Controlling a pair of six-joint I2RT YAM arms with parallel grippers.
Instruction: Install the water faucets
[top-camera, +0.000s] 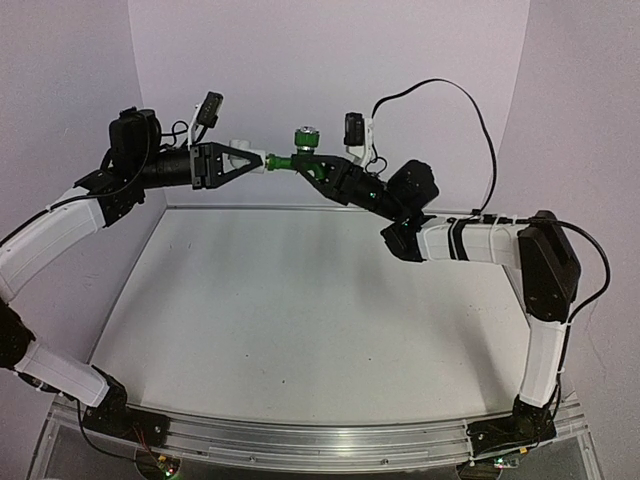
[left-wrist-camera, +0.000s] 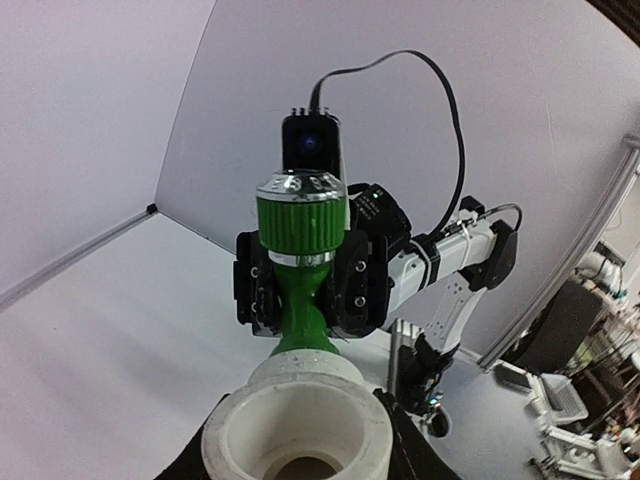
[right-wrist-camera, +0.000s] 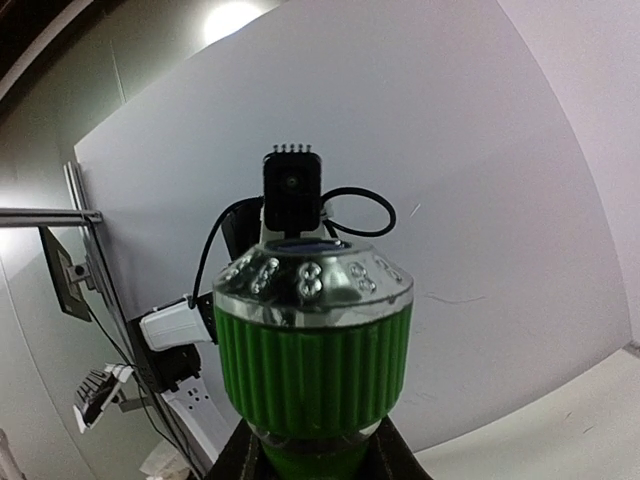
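Note:
Both arms are raised above the table, meeting near the back wall. My left gripper (top-camera: 255, 160) is shut on the white pipe fitting (top-camera: 250, 160), which fills the bottom of the left wrist view (left-wrist-camera: 298, 430). My right gripper (top-camera: 318, 168) is shut on the green tap (top-camera: 300, 150), its ribbed green knob with a silver cap upward (right-wrist-camera: 312, 350). The tap's green end sits against the far end of the white fitting (left-wrist-camera: 298, 320). In the left wrist view the right gripper's black fingers (left-wrist-camera: 362, 280) clamp the tap's body below the knob.
The white table (top-camera: 300, 300) lies below both arms, with white walls at the back and sides. An aluminium rail (top-camera: 300, 435) runs along the near edge. A black cable (top-camera: 470, 110) loops above the right arm.

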